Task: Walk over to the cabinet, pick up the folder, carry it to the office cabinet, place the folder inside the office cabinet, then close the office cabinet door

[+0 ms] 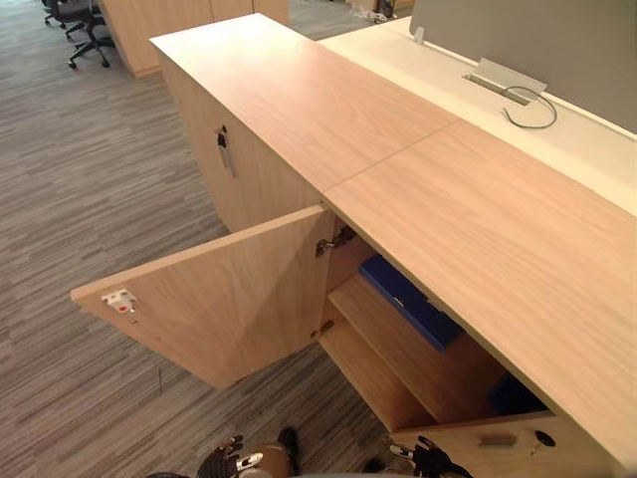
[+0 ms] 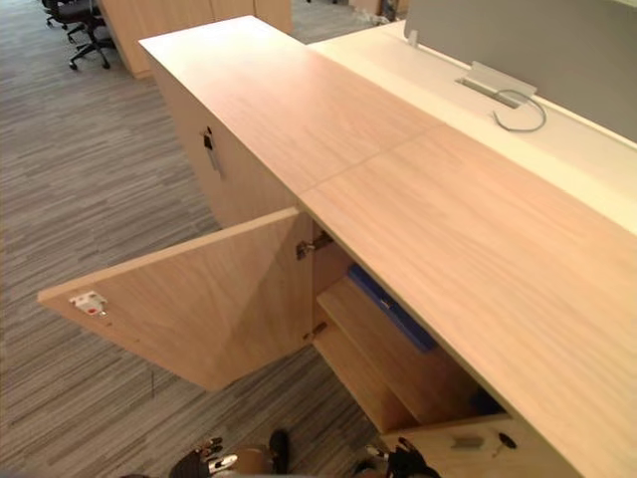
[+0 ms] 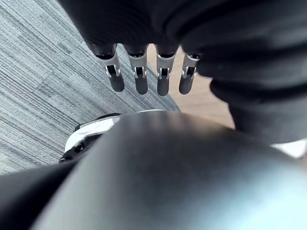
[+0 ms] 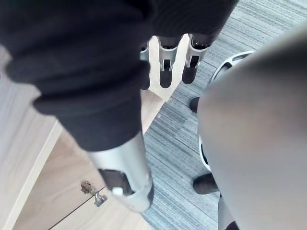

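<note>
In the left eye view the cabinet (image 1: 478, 229) runs from 11 o'clock down to 4 o'clock. Its door (image 1: 219, 299) is swung wide toward 8 o'clock. The blue folder (image 1: 408, 299) lies inside on the upper shelf (image 1: 398, 349), at about 4 o'clock from the middle. My left hand (image 1: 224, 460) hangs at 7 o'clock and my right hand (image 1: 430, 460) at 5 o'clock, both apart from the door. The right eye view shows the same layout. In the left wrist view my fingers (image 3: 139, 79) hang straight, side by side and empty, above the carpet (image 3: 38, 96). In the right wrist view my fingers (image 4: 165, 72) are straight and empty too. I judge that only closing the door is left. A push near the hinge could stall the door, and a hard swing could bounce it back open. I cannot tell whether the folder sticks out far enough to catch it.
</note>
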{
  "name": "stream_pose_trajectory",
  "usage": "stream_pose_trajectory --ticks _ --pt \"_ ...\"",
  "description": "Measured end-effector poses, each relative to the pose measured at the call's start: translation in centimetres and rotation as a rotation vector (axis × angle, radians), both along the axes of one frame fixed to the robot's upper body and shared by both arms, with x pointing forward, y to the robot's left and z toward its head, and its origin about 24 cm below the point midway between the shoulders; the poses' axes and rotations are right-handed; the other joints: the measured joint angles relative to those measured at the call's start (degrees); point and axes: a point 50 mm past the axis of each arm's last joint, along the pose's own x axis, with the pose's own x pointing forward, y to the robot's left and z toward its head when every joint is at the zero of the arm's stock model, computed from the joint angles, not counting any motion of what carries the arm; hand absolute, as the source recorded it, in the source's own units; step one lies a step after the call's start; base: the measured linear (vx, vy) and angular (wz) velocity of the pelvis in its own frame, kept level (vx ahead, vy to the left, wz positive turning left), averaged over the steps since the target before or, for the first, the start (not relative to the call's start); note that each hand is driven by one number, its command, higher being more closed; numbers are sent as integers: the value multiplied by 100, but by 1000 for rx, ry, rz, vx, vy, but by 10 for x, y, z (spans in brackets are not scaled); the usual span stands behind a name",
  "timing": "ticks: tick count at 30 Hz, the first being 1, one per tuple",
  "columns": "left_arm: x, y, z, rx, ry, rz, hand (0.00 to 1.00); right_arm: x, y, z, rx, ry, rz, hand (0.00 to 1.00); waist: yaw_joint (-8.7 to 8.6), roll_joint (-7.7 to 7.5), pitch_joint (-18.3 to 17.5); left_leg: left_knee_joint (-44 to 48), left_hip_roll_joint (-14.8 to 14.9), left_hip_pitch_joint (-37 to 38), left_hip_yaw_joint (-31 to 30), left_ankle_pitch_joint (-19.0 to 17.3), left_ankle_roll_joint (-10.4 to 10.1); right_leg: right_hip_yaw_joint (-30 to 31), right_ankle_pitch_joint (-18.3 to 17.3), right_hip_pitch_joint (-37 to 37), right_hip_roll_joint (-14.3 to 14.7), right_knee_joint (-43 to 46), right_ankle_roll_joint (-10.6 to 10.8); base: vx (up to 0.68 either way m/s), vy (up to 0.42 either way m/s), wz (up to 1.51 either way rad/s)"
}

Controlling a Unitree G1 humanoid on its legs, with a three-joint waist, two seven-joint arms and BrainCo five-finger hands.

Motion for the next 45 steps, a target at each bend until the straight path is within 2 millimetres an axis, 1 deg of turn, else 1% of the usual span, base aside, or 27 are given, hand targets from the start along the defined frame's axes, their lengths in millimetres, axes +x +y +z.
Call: stream_pose_trajectory --ticks 6,8,11,12,13,15,16,17,19,20,21,22,23,24,26,28,32,34,36,37,39,40,41,42,43,44,45 --pt "17 -3 9 -7 -71 -22 0 8 -3 4 -2 -42 -34 0 -136 34 140 57 -98 -170 113 -29 15 -14 8 -295 -244 409 78 -23 46 -4" --pt "34 -1 14 0 -138 52 0 8 -8 5 3 -63 -115 0 -128 9 357 -272 -337 176 129 105 176 7 -1 -277 -545 803 132 -16 186 7" --pt "43 -3 17 -2 -179 139 0 6 -12 6 0 -74 -158 0 -118 26 532 -513 -511 651 213 191 329 -145 -63 -242 -875 1222 219 -70 206 -4" --pt "47 -2 18 -5 -199 205 0 2 -12 5 -6 -71 -164 0 -93 -25 526 -476 -560 711 362 173 413 -521 260 -165 -1058 1026 187 -95 185 -32" --pt "49 -3 18 -13 -210 260 0 0 -14 5 -8 -71 -175 0 -87 -10 532 -409 -513 710 481 147 497 -751 413 -168 -1109 998 123 -99 108 -51" --pt "48 -4 18 -38 -217 351 0 -1 -19 6 -19 -79 -194 0 -65 77 527 -406 -303 730 742 73 599 -1016 328 -196 -1242 1403 -72 -126 28 -77" --pt "48 -6 17 -57 -221 391 0 -3 -25 7 -36 -78 -202 0 -53 214 494 -407 -82 722 843 63 581 -1028 209 -202 -1283 1831 -255 -102 -6 -78" --pt "48 -5 18 -63 -223 409 0 -4 -28 7 -42 -76 -197 0 -47 270 484 -419 21 719 869 65 542 -1018 207 -170 -1305 2028 -260 -86 -20 -60" --pt "45 -5 17 -70 -221 426 0 -13 -30 6 -47 -53 -178 0 -49 259 398 -618 205 730 977 194 336 -903 197 40 -1347 2293 -236 -76 -65 -46" --pt "43 -4 17 -68 -215 431 0 -18 -27 4 -35 -36 -178 0 -48 197 317 -803 192 734 1000 294 197 -907 179 181 -1304 2109 -145 -60 -179 -42" --pt "40 -4 16 -65 -209 434 0 -24 -23 2 -23 -18 -177 0 -35 80 221 -1095 127 707 1019 472 81 -915 192 399 -1084 1545 -77 -35 -201 -33" --pt "38 -3 16 -63 -204 435 0 -25 -20 1 -13 -10 -174 0 -23 -22 164 -1256 79 705 1026 611 53 -946 196 515 -956 1179 35 -31 -248 -58" --pt "33 -5 13 -68 -185 442 0 -25 -14 0 3 -4 -161 0 28 -68 127 -1583 34 713 1118 879 2 -1010 50 614 -798 531 229 -38 -244 -56" --pt "31 -14 10 -90 -168 449 0 -23 -15 0 2 -10 -159 0 16 -5 96 -1893 43 734 1138 1127 -49 -1015 -23 594 -656 225 288 -24 -270 -50" --pt "32 -24 8 -125 -157 463 0 -19 -18 2 -5 -16 -152 0 -25 68 149 -2080 130 813 1101 1333 -140 -1012 -112 626 -486 147 257 -9 -182 -11" --pt "29 -24 7 -134 -150 475 0 -19 -15 1 -6 -6 -110 0 -24 27 150 -2083 303 1030 983 1404 -234 -1078 -267 860 -295 140 123 -33 -224 8" --pt "27 -28 5 -136 -132 433 0 -10 -8 2 -3 -15 -31 0 13 48 119 -2063 413 1095 889 1457 -313 -1110 -528 917 -239 259 90 -33 -127 11" --pt "30 -26 6 -125 -136 388 0 -3 -3 2 3 -22 4 0 -29 27 120 -1556 420 720 705 1251 -311 -1268 -629 818 -306 439 115 -25 -76 39" --pt "34 -26 9 -126 -151 360 0 1 -2 2 6 -13 8 0 -25 78 145 -177 599 -92 581 652 -257 -1456 -629 658 -346 643 117 -19 -12 30" --pt "38 -29 12 -136 -173 356 0 0 -7 2 -7 -4 6 0 49 158 151 998 871 -485 746 55 -101 -1466 -631 689 -338 808 114 141 146 -6" --pt "38 -31 12 -142 -174 335 0 -4 -12 2 -23 9 -6 0 112 236 182 1535 973 -425 843 -190 -12 -1379 -690 809 -385 1135 187 161 195 -2" --pt "39 -29 13 -134 -177 314 0 -3 -10 1 -19 6 -6 0 65 179 160 1314 819 -312 775 -204 -27 -1359 -750 759 -523 1232 189 17 215 35" --pt "47 -26 16 -123 -194 266 0 -1 -6 1 -9 -2 -14 0 5 -104 109 802 435 -262 632 -67 -114 -1368 -729 679 -777 1049 188 -9 207 40" --pt "51 -24 18 -114 -201 245 0 -1 -4 1 -2 -3 -18 0 -1 -202 156 855 356 -312 544 -109 -135 -1394 -668 625 -909 1015 315 -11 157 26" --pt "52 -25 18 -118 -203 232 0 0 -6 1 -3 -5 -32 0 28 -181 177 1420 463 -432 510 -319 -17 -1373 -621 601 -946 1052 322 73 120 -10" --pt "45 -28 15 -127 -173 198 0 -3 -9 2 -7 -5 -49 0 12 -37 120 2124 854 -442 381 -675 -202 -1337 -563 540 -982 1188 322 118 190 -24" --pt "41 -34 12 -138 -145 119 0 -5 -13 2 -14 -11 -72 0 -60 66 111 1982 1154 -242 236 -825 -445 -1216 -564 408 -1108 1436 324 109 345 -32"
